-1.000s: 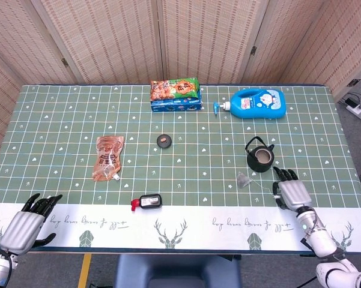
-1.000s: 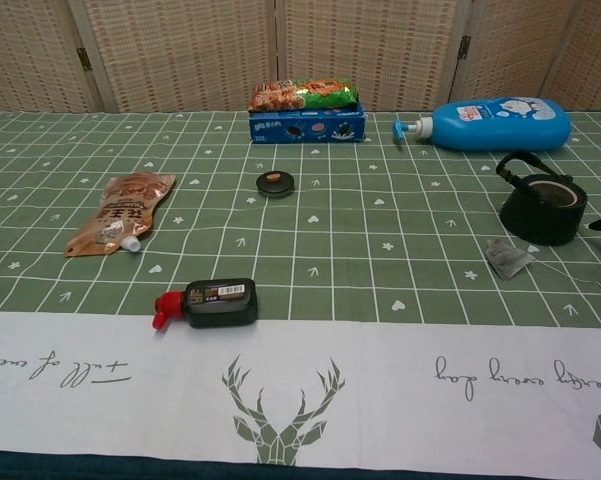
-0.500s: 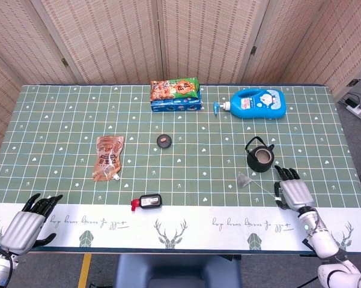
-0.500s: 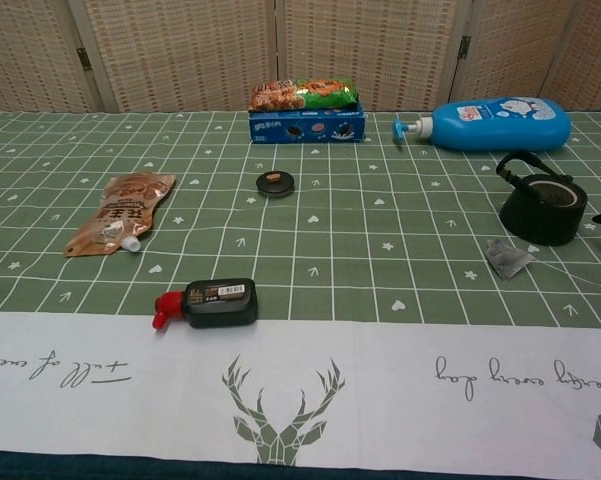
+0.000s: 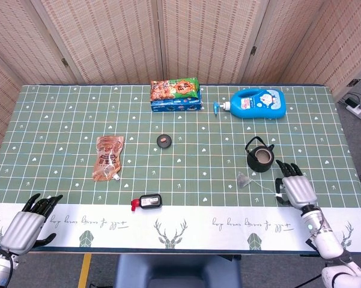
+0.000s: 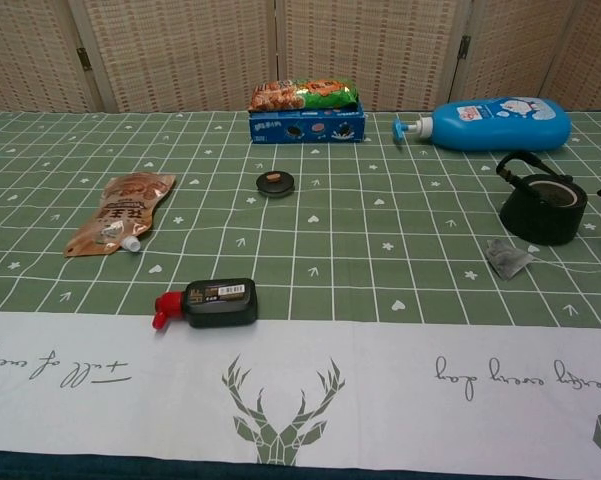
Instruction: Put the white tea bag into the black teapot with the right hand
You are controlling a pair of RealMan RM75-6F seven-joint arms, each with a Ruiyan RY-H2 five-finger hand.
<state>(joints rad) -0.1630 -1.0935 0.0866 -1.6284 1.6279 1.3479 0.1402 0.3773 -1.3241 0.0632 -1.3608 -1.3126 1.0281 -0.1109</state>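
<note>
The white tea bag (image 5: 244, 179) lies flat on the green cloth just in front of the black teapot (image 5: 260, 157), a little to its left. The pot stands upright with no lid and its handle raised. A thin string runs from the tea bag toward my right hand (image 5: 295, 188), which hovers to the right of both with its fingers stretched out and the string's end in them. In the chest view the tea bag (image 6: 507, 257) and teapot (image 6: 542, 208) sit at the right. My left hand (image 5: 29, 225) rests open at the front left corner.
A small round lid (image 5: 164, 141) lies mid-table. A brown pouch (image 5: 108, 157) and a black bottle with a red cap (image 5: 146, 202) lie to the left. A snack box (image 5: 175, 95) and a blue pump bottle (image 5: 255, 104) lie along the back.
My right hand has risen slightly, slipping out of the chest view. The tea bag, the teapot and my left hand stayed put.
</note>
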